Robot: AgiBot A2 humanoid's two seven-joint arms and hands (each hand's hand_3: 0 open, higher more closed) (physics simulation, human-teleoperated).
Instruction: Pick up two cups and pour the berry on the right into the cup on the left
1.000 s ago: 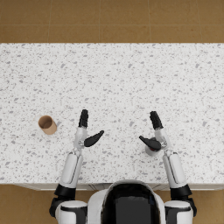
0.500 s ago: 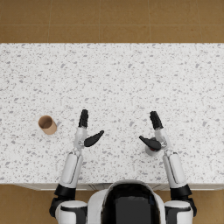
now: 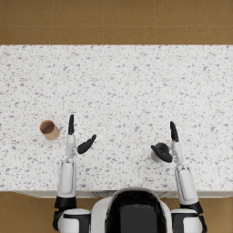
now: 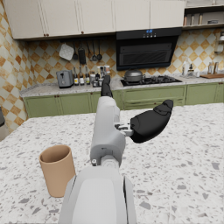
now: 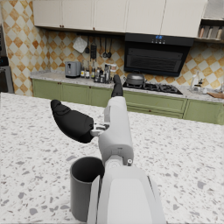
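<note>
A tan cup (image 3: 49, 129) stands upright on the speckled counter (image 3: 118, 82) at the left; the left wrist view shows the same cup (image 4: 57, 169) beside my forearm. My left hand (image 3: 75, 138) is open just right of it, fingers straight and thumb spread, not touching it. A dark grey cup (image 3: 156, 154) stands at the right, partly under the thumb of my open right hand (image 3: 169, 144). In the right wrist view this grey cup (image 5: 85, 186) sits close beside my right hand (image 5: 105, 118). Its inside looks dark; no berry shows.
The counter's near edge (image 3: 118, 192) runs just before my arms, with brown floor beyond its far edge. The wrist views show kitchen cabinets and a stove (image 4: 146, 78) far behind the counter.
My left hand has shifted left, closer to the tan cup. My right hand has shifted right and slightly back toward me. Both cups stand where they were.
</note>
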